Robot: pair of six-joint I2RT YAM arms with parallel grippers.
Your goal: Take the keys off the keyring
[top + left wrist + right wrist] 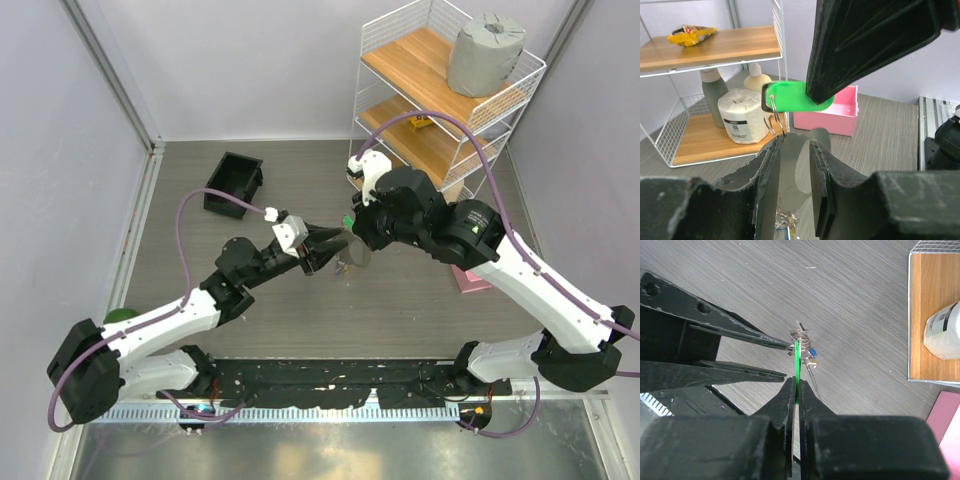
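Green plastic clamped tight: green key [797,97] held by its head between the squeezed-shut fingers of the right gripper [796,385], up above the middle of the table [300,320]. Through the head's hole, the keyring [799,333], its wire coil against the tip of one finger of the left gripper [792,145]. Left fingers spread, gripping nothing, the other one clear of the wire. Far below the coil, lying on the table, blue key [811,352] among small metal bits.

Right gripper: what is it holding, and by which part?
The right gripper pinches the flat green plastic key head at the end away from its hole, where the thin grey wire keyring hangs.
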